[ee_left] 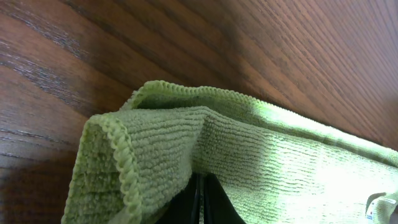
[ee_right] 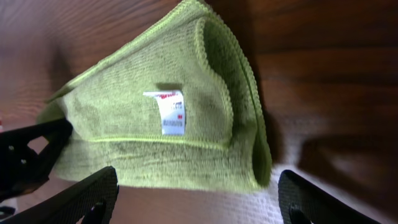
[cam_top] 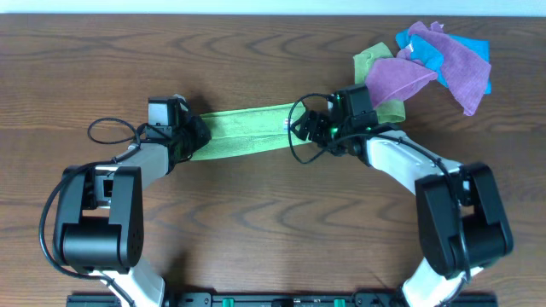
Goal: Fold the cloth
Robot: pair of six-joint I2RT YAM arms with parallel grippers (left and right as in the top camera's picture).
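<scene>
A green cloth (cam_top: 246, 132) lies as a long folded strip across the table's middle, stretched between my two grippers. My left gripper (cam_top: 192, 135) is shut on the strip's left end; the left wrist view shows the ribbed green cloth (ee_left: 205, 155) bunched over my closed black fingers (ee_left: 202, 208). My right gripper (cam_top: 305, 130) is open at the strip's right end. In the right wrist view the cloth's folded end (ee_right: 161, 124) with a white label (ee_right: 170, 112) lies just ahead of my spread fingers (ee_right: 196, 199), not held.
A pile of other cloths sits at the back right: a purple one (cam_top: 401, 77), a blue one (cam_top: 431, 55), another purple one (cam_top: 461, 68) and a light green one (cam_top: 373, 60). A black cable (cam_top: 111, 130) loops by the left arm.
</scene>
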